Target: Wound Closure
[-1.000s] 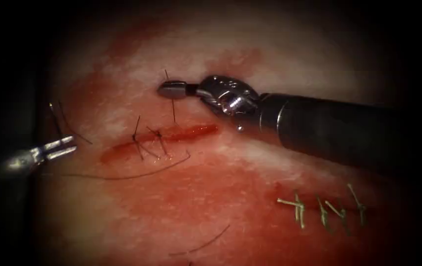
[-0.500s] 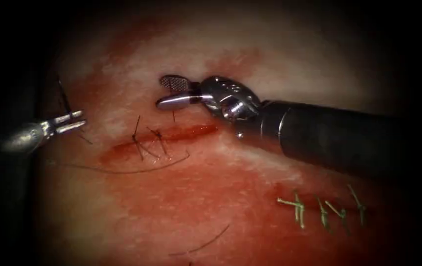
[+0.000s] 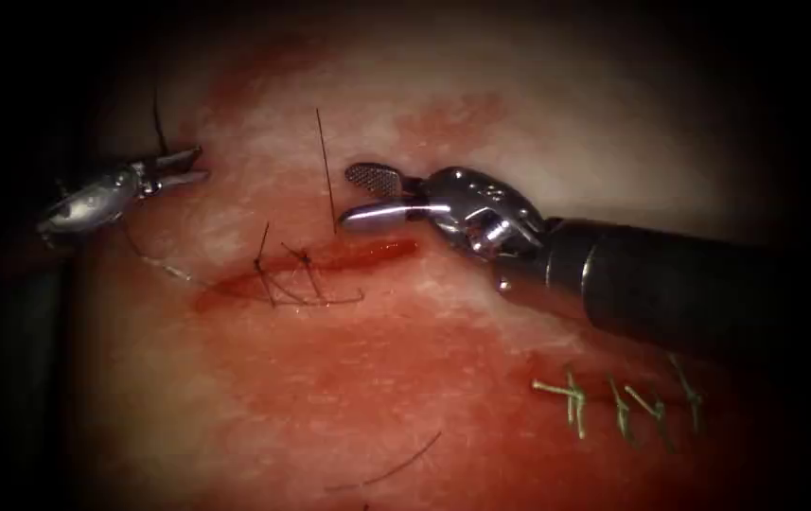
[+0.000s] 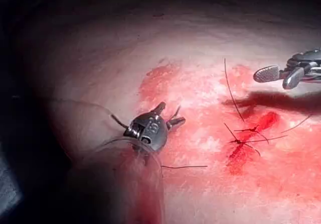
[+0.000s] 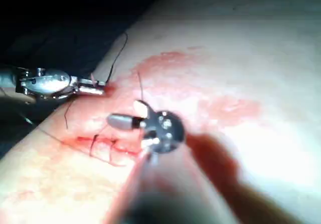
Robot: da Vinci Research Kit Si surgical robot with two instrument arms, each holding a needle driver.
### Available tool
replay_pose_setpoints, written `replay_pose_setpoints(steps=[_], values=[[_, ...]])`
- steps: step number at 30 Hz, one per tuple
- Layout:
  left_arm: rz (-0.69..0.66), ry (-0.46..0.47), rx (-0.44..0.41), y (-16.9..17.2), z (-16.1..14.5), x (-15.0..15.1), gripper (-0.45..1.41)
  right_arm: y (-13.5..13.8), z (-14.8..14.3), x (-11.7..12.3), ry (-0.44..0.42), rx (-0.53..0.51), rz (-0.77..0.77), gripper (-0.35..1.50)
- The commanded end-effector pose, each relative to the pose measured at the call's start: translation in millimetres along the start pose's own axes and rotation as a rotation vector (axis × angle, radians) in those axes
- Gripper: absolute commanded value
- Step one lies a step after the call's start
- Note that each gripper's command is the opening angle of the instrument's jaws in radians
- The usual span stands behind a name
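The cut point(image 3: 329, 260) runs across the tissue point(image 3: 537, 123), with dark thread knotted point(image 3: 282, 274) over its left part. My left tool point(image 3: 192, 166) hovers to the left of the cut with its jaws parted. Dark thread point(image 3: 156, 118) rises beside them, and I cannot tell whether they still touch it. My right tool point(image 3: 362, 194) stands open just above the cut and holds nothing. A free thread end point(image 3: 325, 161) stands upright to the left of its jaws. In the wrist views the left tool point(image 4: 170, 114) and the right tool point(image 5: 123, 114) both show parted jaws.
Red fluid point(image 3: 377, 378) stains the tissue around and below the cut. A row of pale green stitches point(image 3: 613, 397) closes an older cut at the lower right. A loose piece of dark thread point(image 3: 396, 466) lies near the bottom edge.
The right jaws opened, let go of the thread end and drew back to the right. The left tool rose up and right, shortening the thread loop below the cut, and its jaws parted.
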Motion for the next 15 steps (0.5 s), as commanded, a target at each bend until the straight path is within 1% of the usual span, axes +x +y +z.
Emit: replay_pose_setpoints(steps=[1, 2, 3, 8, 13, 15], values=[[-0.012, 0.000, 0.011, -0.2, 0.6, -0.4, 0.64, 0.1, 0.7, -0.2, 0.001, 0.002, 0.000, 1.06], [-0.033, 0.002, 0.012, -0.1, 0.3, -0.6, 0.74, 0.1, 0.6, -0.3, 0.001, 0.002, -0.001, 1.06], [-0.044, 0.002, 0.013, 0.0, -0.1, -0.6, 0.79, 0.1, 0.5, -0.3, 0.001, 0.003, -0.001, 1.06], [-0.070, -0.008, 0.016, 0.6, -2.9, 0.4, 0.89, -0.3, 0.4, -0.8, 0.002, 0.003, -0.005, 1.06], [-0.071, -0.022, 0.020, 1.4, -5.5, 1.5, 0.89, -0.5, 0.2, -1.4, 0.003, 0.005, -0.010, 1.06], [-0.069, -0.005, -0.014, 2.3, -6.4, 1.6, 0.86, -0.6, 0.1, -1.6, 0.003, 0.006, -0.012, 1.06]])
